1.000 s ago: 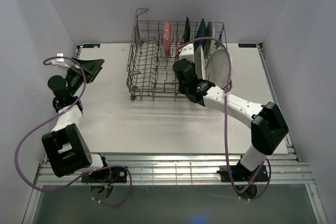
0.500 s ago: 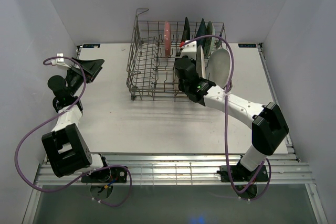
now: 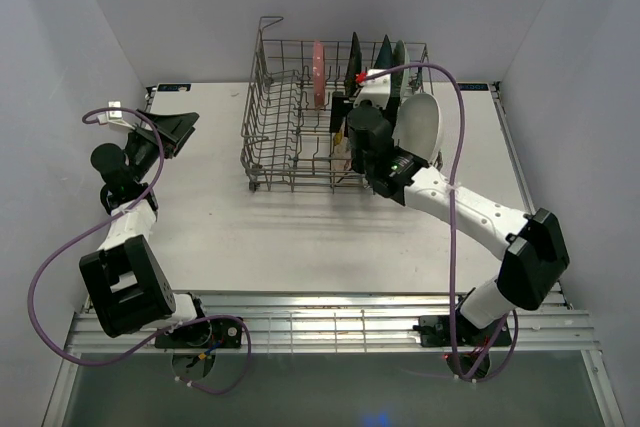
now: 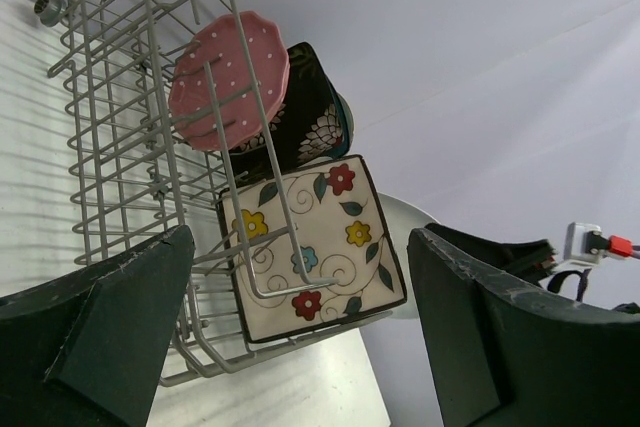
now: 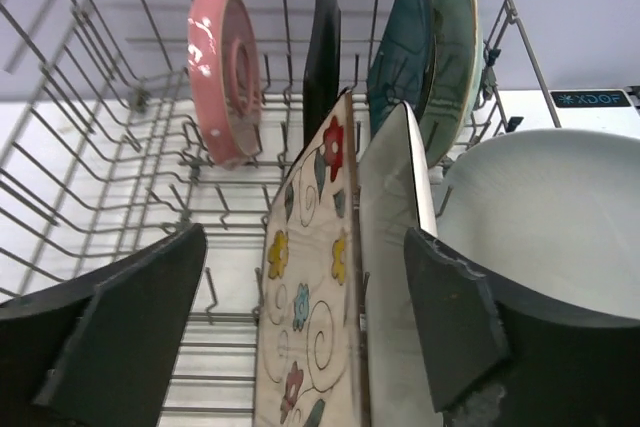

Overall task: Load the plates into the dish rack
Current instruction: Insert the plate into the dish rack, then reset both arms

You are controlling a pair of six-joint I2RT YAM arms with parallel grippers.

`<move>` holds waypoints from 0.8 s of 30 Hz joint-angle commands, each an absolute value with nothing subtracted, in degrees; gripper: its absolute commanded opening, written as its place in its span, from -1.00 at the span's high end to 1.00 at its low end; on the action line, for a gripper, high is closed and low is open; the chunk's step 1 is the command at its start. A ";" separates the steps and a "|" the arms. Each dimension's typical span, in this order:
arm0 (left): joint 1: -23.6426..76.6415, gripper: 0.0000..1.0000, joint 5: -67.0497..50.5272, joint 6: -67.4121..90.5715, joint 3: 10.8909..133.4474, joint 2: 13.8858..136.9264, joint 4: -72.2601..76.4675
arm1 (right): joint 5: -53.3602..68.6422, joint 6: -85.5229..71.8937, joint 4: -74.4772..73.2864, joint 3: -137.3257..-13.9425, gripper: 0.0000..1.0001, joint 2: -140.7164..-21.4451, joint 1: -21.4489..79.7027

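Note:
The grey wire dish rack (image 3: 285, 122) stands at the back of the table. Upright between its tines are a pink dotted plate (image 5: 222, 77), a dark square plate (image 5: 322, 42), a teal one (image 5: 402, 42) and a mint-green one (image 5: 455, 47). Nearer stand the cream floral plate (image 5: 305, 287) and a white rectangular plate (image 5: 395, 237), side by side. A white oval plate (image 5: 545, 212) leans at the rack's right side. My right gripper (image 5: 300, 337) is open, its fingers straddling the floral and white rectangular plates. My left gripper (image 3: 175, 132) is open and empty, far left of the rack.
In the left wrist view the rack (image 4: 120, 97) shows from the side, with the floral plate (image 4: 310, 247) behind its wires. The rack's left half holds bare tines. Grey walls close the table on three sides.
My right gripper has opened from shut, letting go of the cream floral plate, and its wrist has shifted slightly right and toward the back. The left arm has not moved.

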State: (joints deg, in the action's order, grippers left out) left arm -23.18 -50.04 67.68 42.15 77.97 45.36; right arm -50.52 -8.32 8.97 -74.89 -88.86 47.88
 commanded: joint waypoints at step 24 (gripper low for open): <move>-23.38 -0.96 -46.58 57.41 42.01 67.94 45.09 | -32.87 -7.20 11.34 -48.80 -0.80 -48.10 47.99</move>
State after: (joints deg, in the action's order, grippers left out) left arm -23.18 -47.94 60.95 42.48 70.72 44.95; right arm -34.09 -6.96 10.13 -51.66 -52.60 47.88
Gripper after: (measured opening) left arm 0.979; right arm 0.899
